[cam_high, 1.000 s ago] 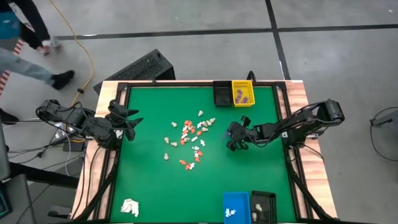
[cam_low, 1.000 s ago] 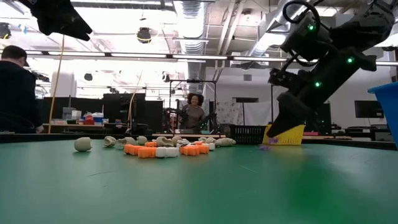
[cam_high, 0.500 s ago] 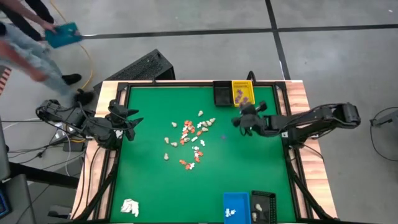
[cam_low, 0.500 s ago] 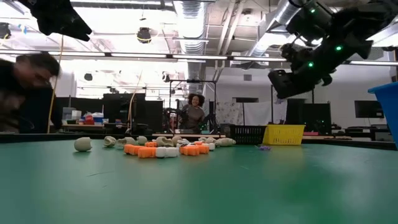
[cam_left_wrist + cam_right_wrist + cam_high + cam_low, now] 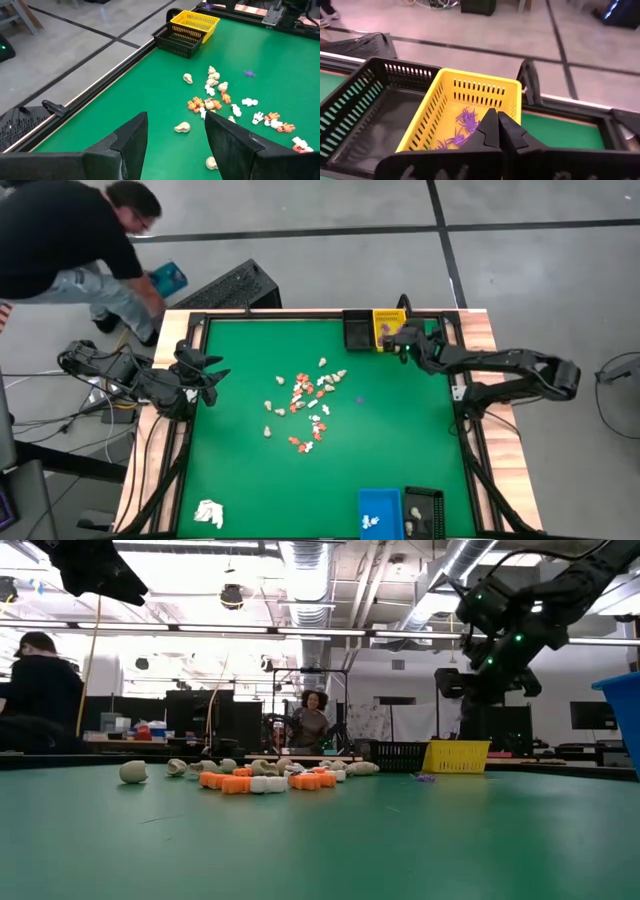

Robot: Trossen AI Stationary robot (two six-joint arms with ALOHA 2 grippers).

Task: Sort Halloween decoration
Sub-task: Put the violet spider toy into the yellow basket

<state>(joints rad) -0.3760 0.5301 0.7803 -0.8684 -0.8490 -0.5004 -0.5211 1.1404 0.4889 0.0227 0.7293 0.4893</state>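
Hovering claw: the right claw (image 5: 403, 340) hung over the yellow basket (image 5: 390, 330) at the far edge of the surface (image 5: 400, 440), its fingers pressed together; whether a piece sat between the tips could not be made out.
Right wrist view: the closed fingertips (image 5: 496, 125) covered part of the yellow basket's floor; purple pieces (image 5: 466, 119) lay inside, their shapes too tangled to count.
Black basket: it stood touching the yellow basket's side (image 5: 356, 330); its contents were not discernible.
Waiting claw: the left claw (image 5: 205, 375) rested at the left edge of the surface, fingers half open, holding nothing.
Halloween decoration: the main scatter (image 5: 305, 402) of orange, white and cream pieces lay mid-surface, well apart from both claws; individual shapes were too small to tell from above.
Stray piece: one purple piece (image 5: 360, 401) lay alone just right of the scatter.
Near edge: a blue bin (image 5: 378, 512) and a second black basket (image 5: 423, 513) were cut off by the frame; each showed a few pale pieces.
White lump: a wadded lump (image 5: 208, 513) lay at the near-left corner.
Low view: the left claw showed, and the right arm's wrist (image 5: 500, 625); its fingertips were hard to make out.
Person: one bent near the far-left corner (image 5: 70, 240), partly cut off.
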